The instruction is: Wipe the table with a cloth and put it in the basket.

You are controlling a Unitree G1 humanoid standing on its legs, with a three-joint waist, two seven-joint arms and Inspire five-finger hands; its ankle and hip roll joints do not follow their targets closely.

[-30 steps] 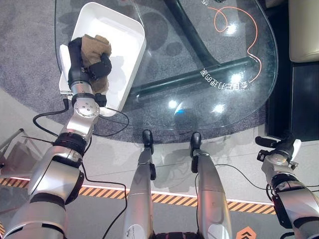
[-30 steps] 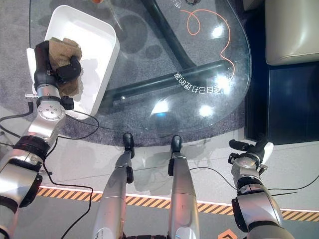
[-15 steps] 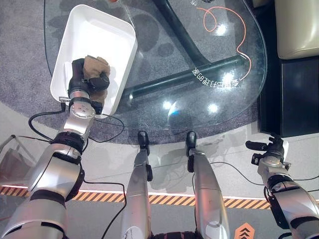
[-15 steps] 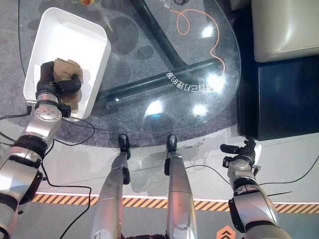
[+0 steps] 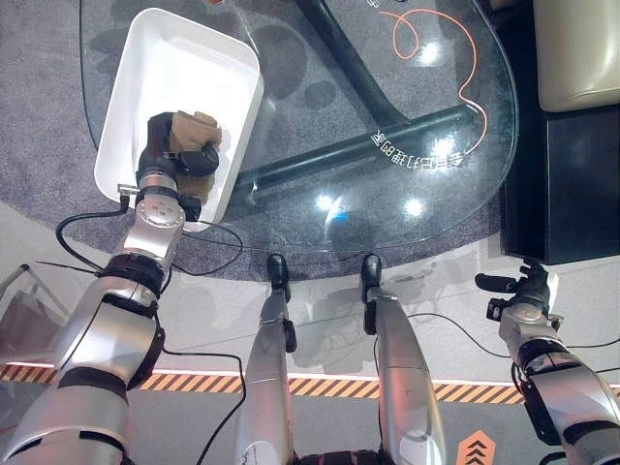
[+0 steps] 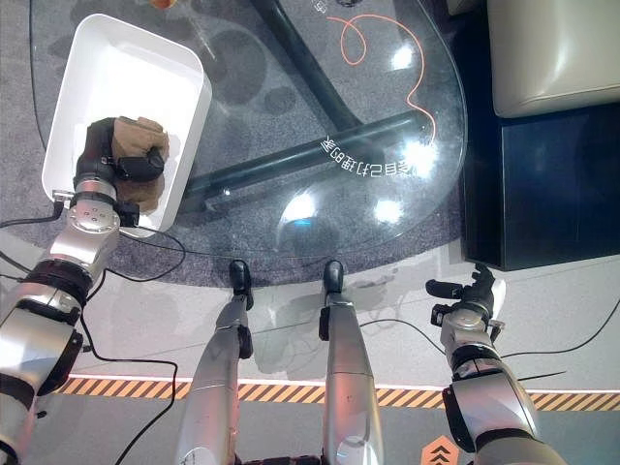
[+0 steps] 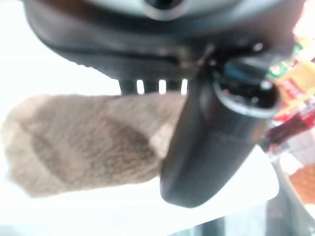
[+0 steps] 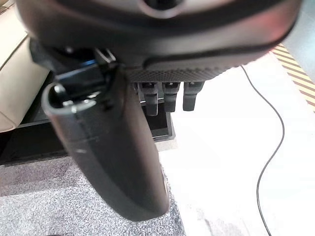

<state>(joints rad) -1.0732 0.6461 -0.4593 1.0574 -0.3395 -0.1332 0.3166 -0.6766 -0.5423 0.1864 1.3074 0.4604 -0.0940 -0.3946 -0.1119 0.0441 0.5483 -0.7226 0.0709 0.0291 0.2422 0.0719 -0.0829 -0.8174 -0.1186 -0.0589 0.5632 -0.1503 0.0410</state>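
Observation:
A brown cloth is bunched in my left hand, which is shut on it inside the near end of the white basket. The basket stands on the left part of the round glass table. In the left wrist view the thumb presses across the cloth, with the fingers behind it and the basket's white floor below. My right hand hangs low at the right over the pale floor, away from the table, with relaxed fingers and nothing in it.
A thin orange cord curls on the far right of the glass. Dark table legs show through the top. A cream sofa and a black low unit stand to the right. Grey carpet lies under the table.
The whole view has shifted a little. My left hand has sunk lower into the basket with the cloth still in its grip. The right hand has barely moved.

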